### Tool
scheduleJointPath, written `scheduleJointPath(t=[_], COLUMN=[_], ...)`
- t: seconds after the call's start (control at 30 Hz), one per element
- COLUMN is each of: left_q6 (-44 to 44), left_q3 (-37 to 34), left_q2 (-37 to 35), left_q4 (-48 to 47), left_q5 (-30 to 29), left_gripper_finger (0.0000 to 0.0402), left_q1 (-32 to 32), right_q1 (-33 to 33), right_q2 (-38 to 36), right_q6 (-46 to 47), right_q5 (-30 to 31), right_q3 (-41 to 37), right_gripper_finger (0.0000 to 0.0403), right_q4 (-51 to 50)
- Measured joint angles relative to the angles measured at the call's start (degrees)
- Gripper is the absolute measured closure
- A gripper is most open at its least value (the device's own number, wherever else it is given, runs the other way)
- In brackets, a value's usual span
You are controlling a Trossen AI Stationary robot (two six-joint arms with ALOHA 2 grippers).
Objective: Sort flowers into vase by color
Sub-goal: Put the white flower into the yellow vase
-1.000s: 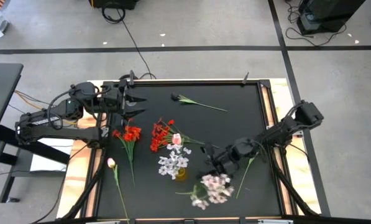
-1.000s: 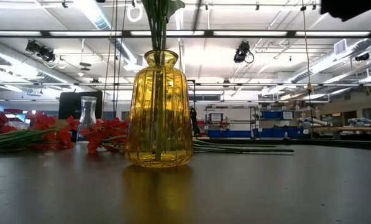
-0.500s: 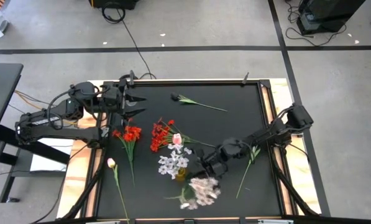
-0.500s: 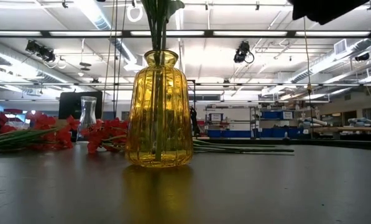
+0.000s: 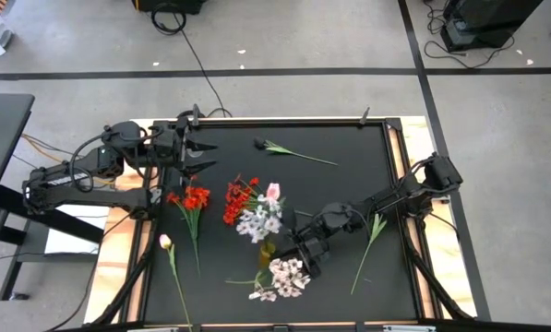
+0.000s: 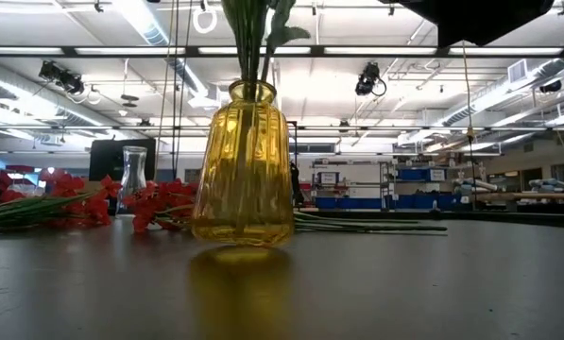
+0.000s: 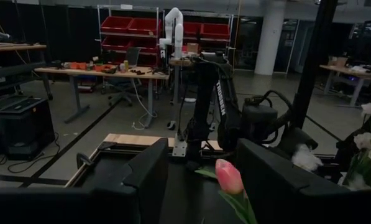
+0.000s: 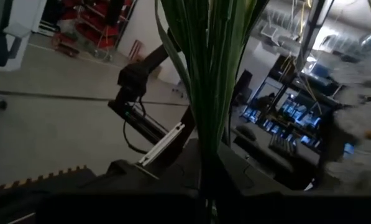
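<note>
Right claw (image 5: 300, 259) clamped on white-lilac spray (image 5: 280, 277), stem tilted, blossoms toward table's near edge, left claw (image 5: 204, 154) wide

Red flowers (image 5: 240, 199) lie on the mat; white-lilac sprays (image 5: 259, 222) stand in the tilted vase (image 6: 243, 166).

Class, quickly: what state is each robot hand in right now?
Left hand: open, holding nothing.
Right hand: shut on the white-lilac flower spray.

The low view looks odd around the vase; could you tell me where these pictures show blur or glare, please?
Low view: the ribbed amber glass vase is smeared, backlit by bright ceiling strip lights. Right wrist view: dim, the green stems soft. High view: evenly lit, the white-lilac blossom spray slightly blurred.
</note>
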Motion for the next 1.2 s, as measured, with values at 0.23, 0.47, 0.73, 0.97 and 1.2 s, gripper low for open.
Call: scheduleJointPath(t=[0.23, 0.47, 0.73, 0.97, 1.2], left_q6=[0.0, 0.0, 0.0, 0.0, 0.0], left_q3=[0.0, 0.0, 0.0, 0.0, 0.0], left_q2=[0.0, -0.01, 0.0, -0.02, -0.01], left_q4=[0.0, -0.02, -0.02, -0.02, -0.02], left_q5=[0.01, 0.01, 0.02, 0.0, 0.01], left_gripper_finger=[0.0205, 0.0205, 0.0205, 0.0205, 0.0205], left_q1=[0.0, 0.0, 0.0, 0.0, 0.01], right_q1=[0.58, 0.52, -0.63, -0.75, -0.71], right_q2=[0.0, 0.0, 0.0, 0.0, 0.0], right_q6=[2.77, 4.59, 10.31, 10.49, 11.0], right_q5=[0.25, 0.41, -1.59, -1.14, -1.28], right_q3=[0.0, 0.0, -0.01, -0.02, -0.02], right_gripper_finger=[0.0378, 0.0378, 0.0357, 0.0307, 0.0255], right_q4=[-0.42, -1.95, -3.01, -2.99, -2.67])
